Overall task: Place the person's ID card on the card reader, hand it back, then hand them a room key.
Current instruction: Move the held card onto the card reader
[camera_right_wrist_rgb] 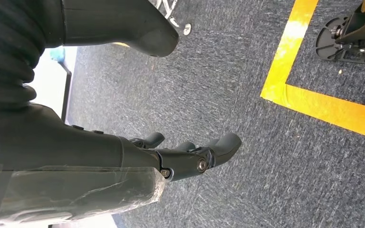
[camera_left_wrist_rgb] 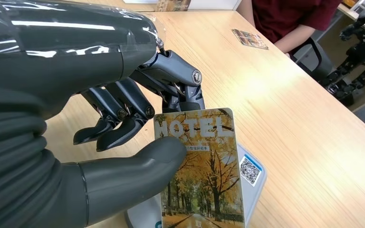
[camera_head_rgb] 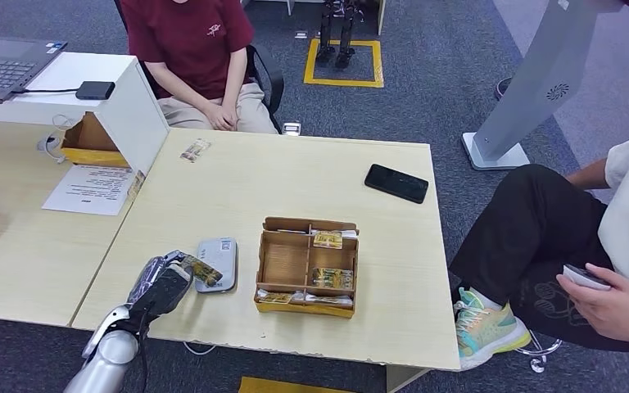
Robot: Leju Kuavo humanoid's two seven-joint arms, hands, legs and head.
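The left hand (camera_left_wrist_rgb: 123, 123) pinches the hotel card (camera_left_wrist_rgb: 202, 166) between thumb and fingers, just above the card reader (camera_head_rgb: 217, 264) at the desk's (camera_head_rgb: 295, 180) near left corner. The right hand (camera_right_wrist_rgb: 171, 156) hangs over the carpet, fingers apart and empty. To finish well, the card should probably settle flat and centred on the reader. Room keys wait in the wooden tray (camera_head_rgb: 307, 267), right of the reader.

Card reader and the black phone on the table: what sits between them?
In the head view, the divided cardboard box holding cards lies between the card reader and the black phone, then bare tabletop up to the phone.
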